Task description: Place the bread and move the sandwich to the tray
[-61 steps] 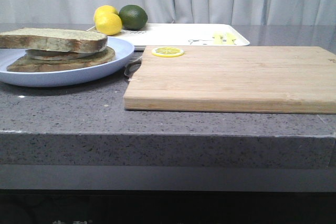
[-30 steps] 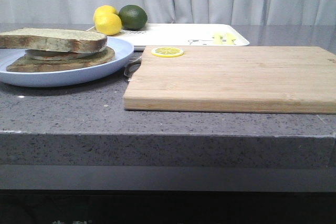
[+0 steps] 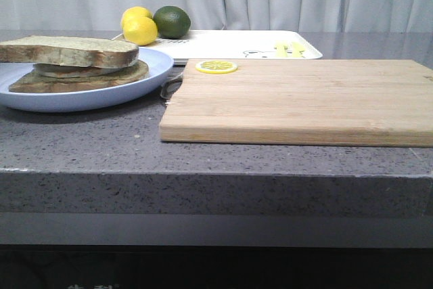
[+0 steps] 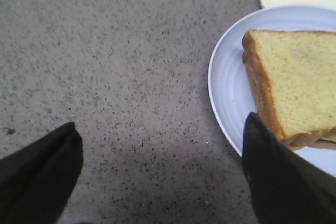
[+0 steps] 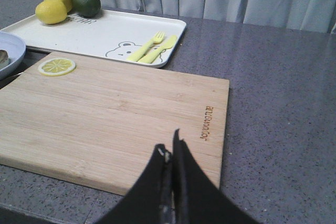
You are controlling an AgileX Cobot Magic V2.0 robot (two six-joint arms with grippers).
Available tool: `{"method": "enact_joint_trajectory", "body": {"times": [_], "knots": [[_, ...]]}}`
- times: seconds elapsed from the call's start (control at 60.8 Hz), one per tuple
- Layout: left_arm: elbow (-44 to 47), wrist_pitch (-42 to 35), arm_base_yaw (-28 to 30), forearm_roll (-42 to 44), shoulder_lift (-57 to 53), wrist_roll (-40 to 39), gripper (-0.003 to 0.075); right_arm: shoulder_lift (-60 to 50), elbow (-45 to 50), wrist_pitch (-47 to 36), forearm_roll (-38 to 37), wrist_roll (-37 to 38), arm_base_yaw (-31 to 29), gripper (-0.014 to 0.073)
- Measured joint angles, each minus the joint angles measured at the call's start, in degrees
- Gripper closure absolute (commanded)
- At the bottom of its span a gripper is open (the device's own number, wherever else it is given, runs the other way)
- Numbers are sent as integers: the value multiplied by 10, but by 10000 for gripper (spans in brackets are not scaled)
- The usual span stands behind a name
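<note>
Nothing on the counter had shifted since a second earlier. The bread (image 3: pixel 67 51) topped the sandwich (image 3: pixel 78 76) on its blue plate, left of the cutting board (image 3: pixel 298 99), the tray (image 3: pixel 230 42) behind. Only my wrist cameras showed my grippers: my left gripper (image 4: pixel 157 171) spread wide beside the plate, my right gripper (image 5: pixel 171 153) pinched closed, empty, over the board.

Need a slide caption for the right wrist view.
Shut right tool over cutting board; tray with fruit beyond.
</note>
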Motion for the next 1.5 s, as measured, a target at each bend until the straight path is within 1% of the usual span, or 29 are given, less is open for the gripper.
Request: {"method": "enact_joint_trajectory", "body": {"times": [0.115, 0.312, 0.46, 0.674, 0.773, 1.052, 1.282, 1.43, 1.496], "knots": [[-37, 26, 0, -17, 75, 0, 120, 0, 0, 0, 0, 0, 0, 703], [-80, 44, 0, -29, 168, 0, 120, 0, 0, 0, 0, 0, 0, 703], [-97, 44, 0, -30, 209, 0, 120, 0, 0, 0, 0, 0, 0, 703], [-100, 24, 0, -32, 234, 0, 121, 0, 0, 0, 0, 0, 0, 703], [-100, 13, 0, -34, 242, 0, 141, 0, 0, 0, 0, 0, 0, 703], [-102, -3, 0, -42, 268, 0, 274, 0, 0, 0, 0, 0, 0, 703], [-104, -25, 0, -67, 281, 0, 372, 0, 0, 0, 0, 0, 0, 703], [-104, -37, 0, -84, 288, 0, 455, 0, 0, 1, 0, 0, 0, 703], [-104, -43, 0, -91, 292, 0, 512, 0, 0, 1, 0, 0, 0, 703]]}}
